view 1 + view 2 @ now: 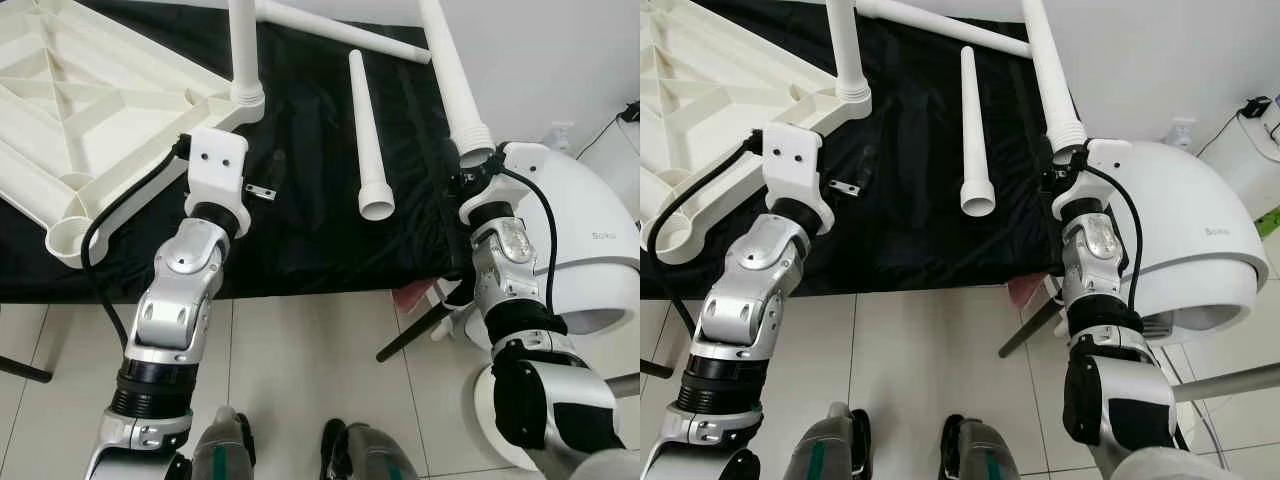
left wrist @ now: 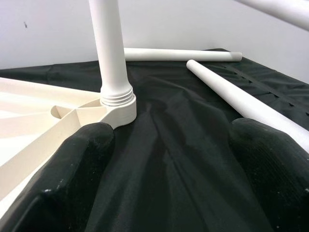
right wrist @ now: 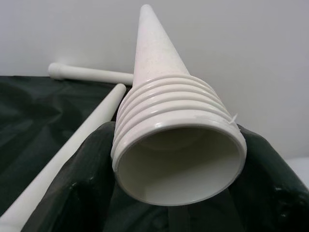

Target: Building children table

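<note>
A black cloth with white table parts on it

The upside-down white tabletop lies just left of the left gripper, with one leg standing up in its corner. A loose leg lies between the two grippers. Another leg lies farther away, near the wall. A small metal piece is part of the left gripper.
</note>
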Controlling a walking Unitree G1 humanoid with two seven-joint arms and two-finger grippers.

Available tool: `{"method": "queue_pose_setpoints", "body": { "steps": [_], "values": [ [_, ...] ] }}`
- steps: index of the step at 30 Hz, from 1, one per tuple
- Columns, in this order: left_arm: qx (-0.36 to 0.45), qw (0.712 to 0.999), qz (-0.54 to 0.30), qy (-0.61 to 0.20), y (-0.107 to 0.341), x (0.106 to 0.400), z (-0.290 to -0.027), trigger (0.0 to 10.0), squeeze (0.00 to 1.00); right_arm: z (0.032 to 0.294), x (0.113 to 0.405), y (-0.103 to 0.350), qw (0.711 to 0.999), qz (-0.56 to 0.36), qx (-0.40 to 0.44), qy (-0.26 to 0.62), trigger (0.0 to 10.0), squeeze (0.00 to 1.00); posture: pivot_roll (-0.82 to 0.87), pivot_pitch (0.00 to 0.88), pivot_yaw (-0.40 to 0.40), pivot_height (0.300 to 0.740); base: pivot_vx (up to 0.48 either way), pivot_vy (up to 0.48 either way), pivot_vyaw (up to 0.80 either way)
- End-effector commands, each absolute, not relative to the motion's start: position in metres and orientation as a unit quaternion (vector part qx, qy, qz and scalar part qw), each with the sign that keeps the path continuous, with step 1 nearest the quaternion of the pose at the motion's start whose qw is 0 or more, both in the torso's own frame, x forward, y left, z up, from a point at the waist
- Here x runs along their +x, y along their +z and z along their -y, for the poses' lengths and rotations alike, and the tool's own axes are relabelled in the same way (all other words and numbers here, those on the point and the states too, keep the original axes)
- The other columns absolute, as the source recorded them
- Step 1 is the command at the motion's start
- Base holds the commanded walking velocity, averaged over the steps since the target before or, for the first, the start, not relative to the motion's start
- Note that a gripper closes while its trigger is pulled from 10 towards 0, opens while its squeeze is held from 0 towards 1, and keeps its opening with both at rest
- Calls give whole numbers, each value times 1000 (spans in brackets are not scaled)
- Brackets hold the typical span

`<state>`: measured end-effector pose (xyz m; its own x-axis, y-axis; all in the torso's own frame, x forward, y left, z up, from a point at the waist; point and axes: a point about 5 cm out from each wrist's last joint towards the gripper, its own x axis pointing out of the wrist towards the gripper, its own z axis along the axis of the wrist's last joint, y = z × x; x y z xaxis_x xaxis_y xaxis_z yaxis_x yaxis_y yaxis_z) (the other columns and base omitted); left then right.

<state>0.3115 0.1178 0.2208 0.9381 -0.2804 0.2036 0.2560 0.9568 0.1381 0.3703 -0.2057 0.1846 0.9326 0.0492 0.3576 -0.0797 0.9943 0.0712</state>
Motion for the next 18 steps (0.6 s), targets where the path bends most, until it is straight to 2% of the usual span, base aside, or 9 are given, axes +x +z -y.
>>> {"method": "queue_pose_setpoints", "body": {
  "steps": [1,18],
  "values": [
    [49,979,102,-168,216,311,-112,10000,0,208,369,186,980,187,51,30,10000,0,52,121,-105,740,0,0,0],
    [39,979,105,-171,215,310,-111,10000,0,206,368,188,981,185,50,37,10000,0,60,106,-115,740,0,0,0]
  ]
}}
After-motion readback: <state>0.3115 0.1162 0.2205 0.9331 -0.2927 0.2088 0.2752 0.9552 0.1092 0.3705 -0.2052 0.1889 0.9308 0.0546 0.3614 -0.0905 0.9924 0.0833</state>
